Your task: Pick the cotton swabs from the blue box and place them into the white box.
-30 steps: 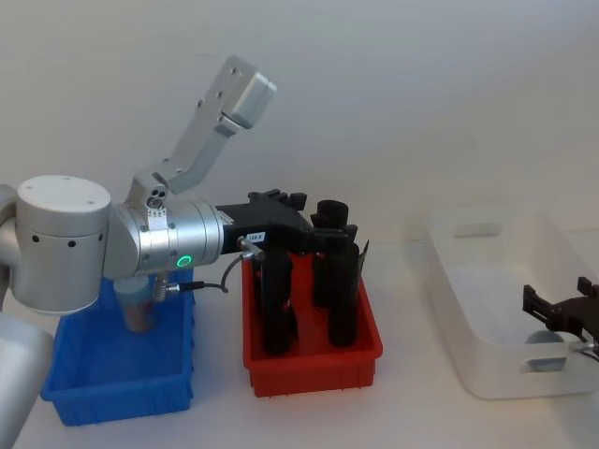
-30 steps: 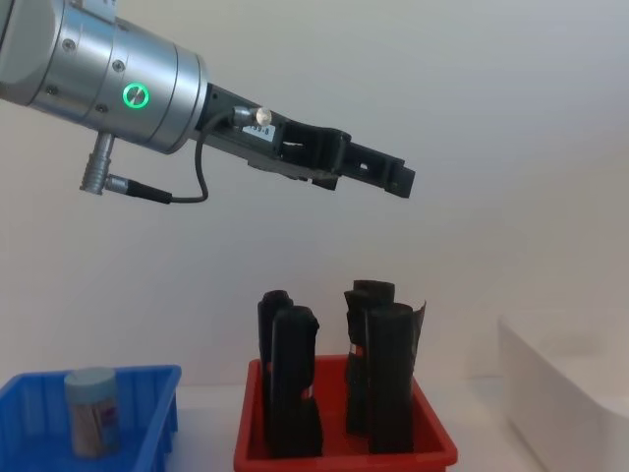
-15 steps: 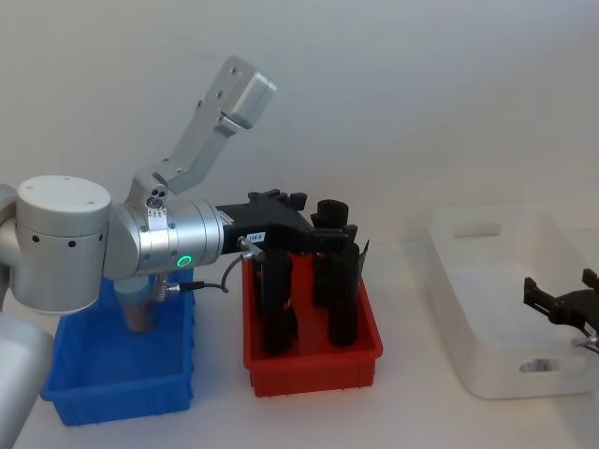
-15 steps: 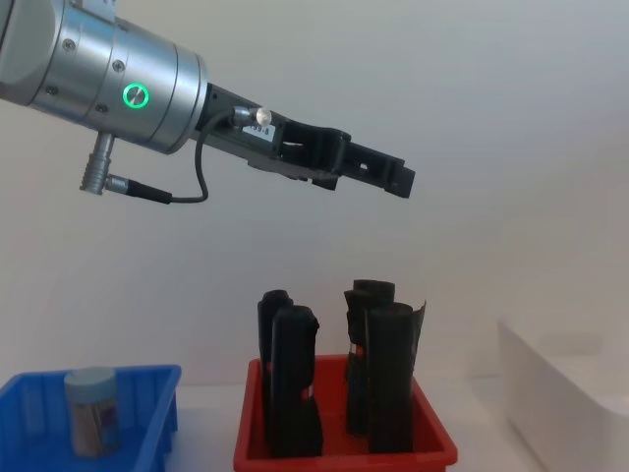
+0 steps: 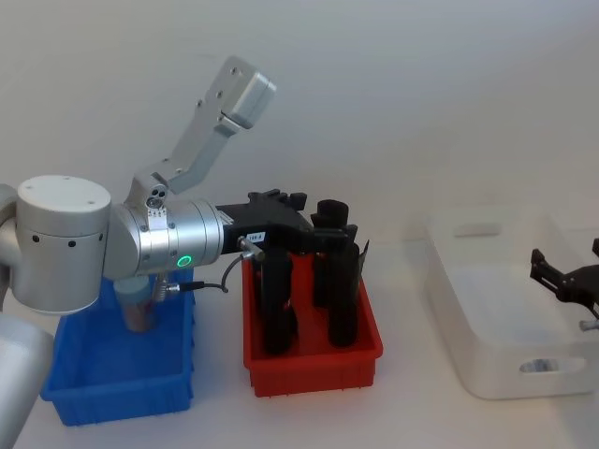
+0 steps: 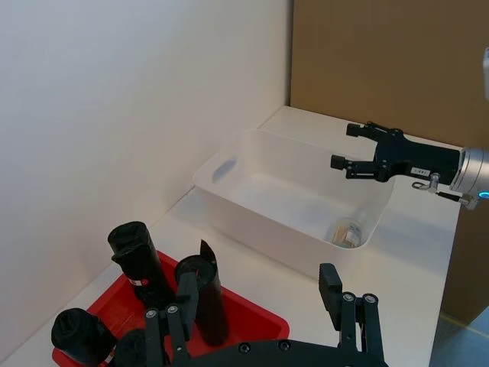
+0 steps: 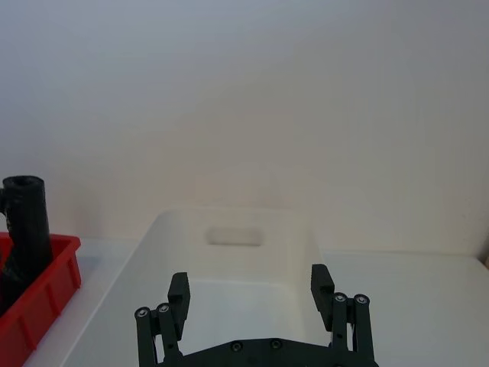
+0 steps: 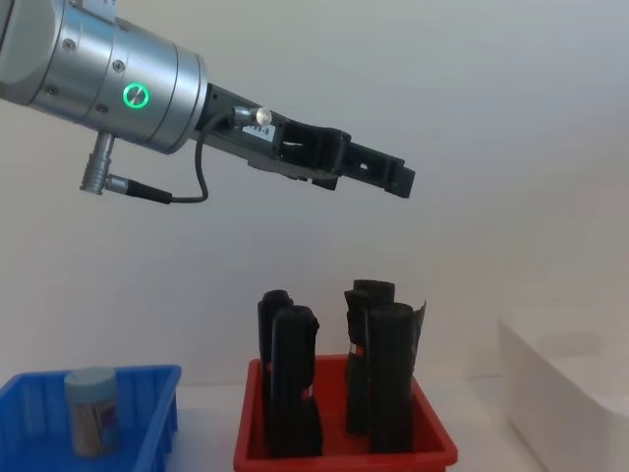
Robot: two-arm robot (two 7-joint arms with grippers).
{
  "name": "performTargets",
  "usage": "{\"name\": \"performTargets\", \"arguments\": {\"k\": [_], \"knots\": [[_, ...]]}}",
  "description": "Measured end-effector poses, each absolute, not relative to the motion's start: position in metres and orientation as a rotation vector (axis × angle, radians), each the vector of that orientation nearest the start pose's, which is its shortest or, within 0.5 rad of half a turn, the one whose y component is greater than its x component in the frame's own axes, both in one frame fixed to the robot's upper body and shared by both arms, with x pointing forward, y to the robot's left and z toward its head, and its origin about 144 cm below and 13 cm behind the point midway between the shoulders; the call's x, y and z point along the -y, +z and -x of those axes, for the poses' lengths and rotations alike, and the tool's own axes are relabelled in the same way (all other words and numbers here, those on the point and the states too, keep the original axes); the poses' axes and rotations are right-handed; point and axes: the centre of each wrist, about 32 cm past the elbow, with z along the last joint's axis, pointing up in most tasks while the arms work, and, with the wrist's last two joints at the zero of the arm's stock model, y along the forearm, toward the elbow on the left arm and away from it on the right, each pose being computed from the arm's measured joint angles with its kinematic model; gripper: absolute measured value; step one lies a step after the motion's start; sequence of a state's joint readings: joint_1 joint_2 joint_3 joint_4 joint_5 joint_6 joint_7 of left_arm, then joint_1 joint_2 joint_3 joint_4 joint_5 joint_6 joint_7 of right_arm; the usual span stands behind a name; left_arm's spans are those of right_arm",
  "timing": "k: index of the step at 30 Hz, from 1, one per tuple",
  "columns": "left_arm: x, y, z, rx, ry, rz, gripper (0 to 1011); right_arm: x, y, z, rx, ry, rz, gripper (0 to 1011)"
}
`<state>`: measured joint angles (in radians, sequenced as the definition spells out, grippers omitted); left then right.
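One tub of cotton swabs stands upright in the blue box at the left; in the head view this tub is partly hidden behind my left arm, inside the blue box. Another tub of cotton swabs lies in the near end of the white box. My right gripper hangs open and empty above the white box; its own view shows the right gripper over the white box. My left gripper stays open high above the red tray.
Between the two boxes stands a red tray holding several tall black rolls. A white wall lies close behind everything. My left arm's big silver body overhangs the blue box.
My right gripper has lifted from the white box's near end, leaving the tub there. The left arm has not moved.
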<state>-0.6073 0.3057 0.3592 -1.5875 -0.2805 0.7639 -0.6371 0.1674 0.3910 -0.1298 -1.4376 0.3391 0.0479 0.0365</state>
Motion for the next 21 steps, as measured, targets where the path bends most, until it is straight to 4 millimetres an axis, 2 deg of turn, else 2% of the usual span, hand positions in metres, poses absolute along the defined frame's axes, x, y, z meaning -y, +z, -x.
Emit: {"name": "performTargets", "arguments": {"k": [12,21], "knots": [[-0.207,1.351,-0.565,-0.111,0.668,-0.327,1004,0.313,1.185,-0.490,0.162,-1.448,0.024,1001],[-0.206,1.349,-0.564,-0.104,0.676,-0.325,1004,0.308,1.186,-0.487,0.165,-1.436,0.018,1001]]}}
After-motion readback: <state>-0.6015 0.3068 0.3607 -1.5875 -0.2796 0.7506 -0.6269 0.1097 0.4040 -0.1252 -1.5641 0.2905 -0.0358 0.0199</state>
